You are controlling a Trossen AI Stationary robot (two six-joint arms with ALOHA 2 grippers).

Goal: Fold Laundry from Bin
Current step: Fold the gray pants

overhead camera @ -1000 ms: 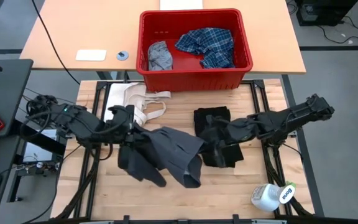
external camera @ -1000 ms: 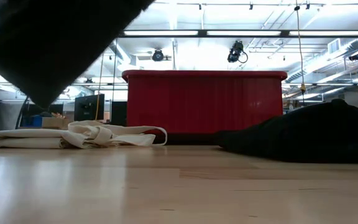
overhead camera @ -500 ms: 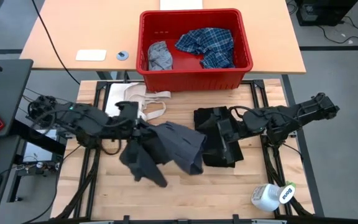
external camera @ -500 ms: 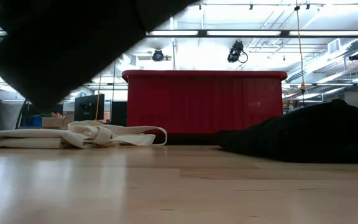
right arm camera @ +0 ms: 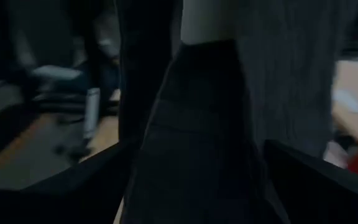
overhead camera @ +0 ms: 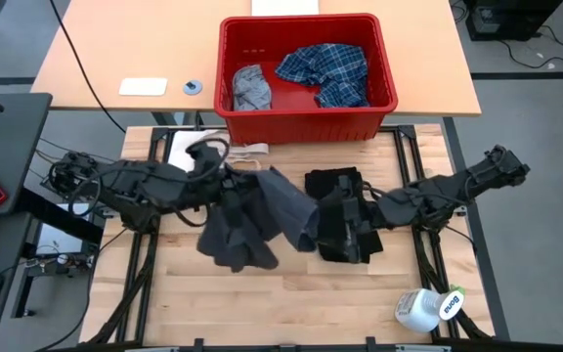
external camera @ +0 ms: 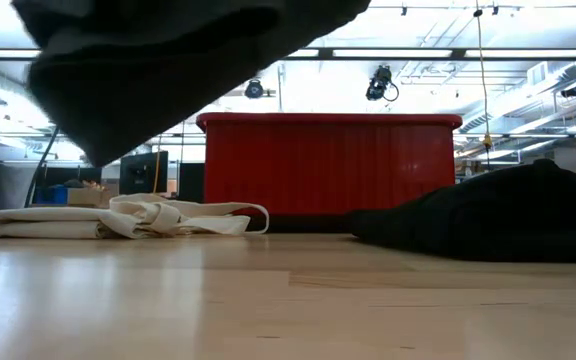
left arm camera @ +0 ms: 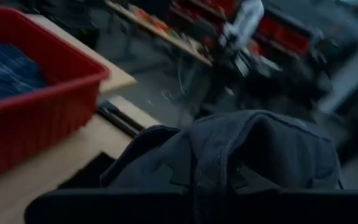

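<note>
A dark grey garment [overhead camera: 252, 220] hangs bunched from my shut left gripper [overhead camera: 225, 178] over the table's middle; in the low view the garment [external camera: 168, 60] is clear of the wood. My right gripper [overhead camera: 328, 223] is open at the garment's right edge, above a black garment [overhead camera: 340, 240] lying flat on the table. A hanging fold of dark cloth [right arm camera: 197, 143] stands between its fingers; I cannot tell whether they touch it. The red bin [overhead camera: 306, 115] at the far edge holds a light grey garment [overhead camera: 250, 88] and a plaid shirt [overhead camera: 325, 70]. My left gripper holds the dark grey garment near its upper bunched end [left arm camera: 253, 149], coming in about level from the table's left. The cloth drapes over the fingers and hides the place of contact. The garment hangs slack below the gripper, lifted clear of the table.
A cream-white cloth with strap loops [overhead camera: 233, 152] lies at the far left of the table, in front of the bin. A white bottle [overhead camera: 428, 308] lies at the near right corner. Bare wood shows along the near edge [overhead camera: 262, 303].
My left gripper has gone toward the table's right and far edges and has rolled, carrying the dark grey garment. The garment's hanging part has swung right and bunched up closer to the black garment, still clear of the table.
</note>
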